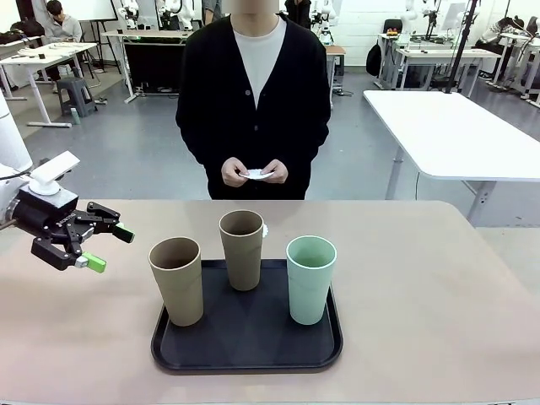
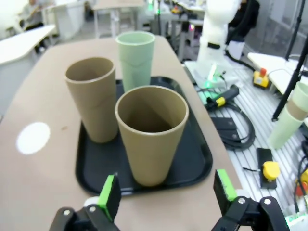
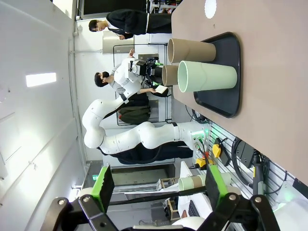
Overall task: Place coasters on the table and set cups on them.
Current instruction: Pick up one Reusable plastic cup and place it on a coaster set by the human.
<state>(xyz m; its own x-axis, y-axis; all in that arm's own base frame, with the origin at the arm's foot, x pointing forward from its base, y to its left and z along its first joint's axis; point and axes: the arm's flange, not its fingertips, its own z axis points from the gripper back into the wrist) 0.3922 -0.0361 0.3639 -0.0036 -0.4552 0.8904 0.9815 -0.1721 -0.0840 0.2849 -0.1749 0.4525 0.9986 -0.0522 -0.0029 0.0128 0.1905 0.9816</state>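
On the black tray [image 1: 245, 359]: all three cups stand upright. One tan cup [image 1: 176, 280] is at the front left, the second tan cup [image 1: 242, 250] at the back middle and the mint cup [image 1: 310, 279] at the right, none touching.
Coaster laid down: one white coaster [image 2: 32, 137] lies flat and bare on the beige tabletop [image 1: 439, 287], just beyond the tray's far side. From the front only a sliver shows behind the back cup.
Coasters in hand: the person's hands [image 1: 233, 173] hold white coasters [image 1: 256, 175] at waist height past the far edge; how many I cannot tell.
Left jaws: spread wide and empty above the tabletop, left of the tray. The green pads [image 2: 109, 192] frame the front tan cup without touching it.
Right jaws: spread wide and empty, off the side of the tabletop, well apart from the cups.
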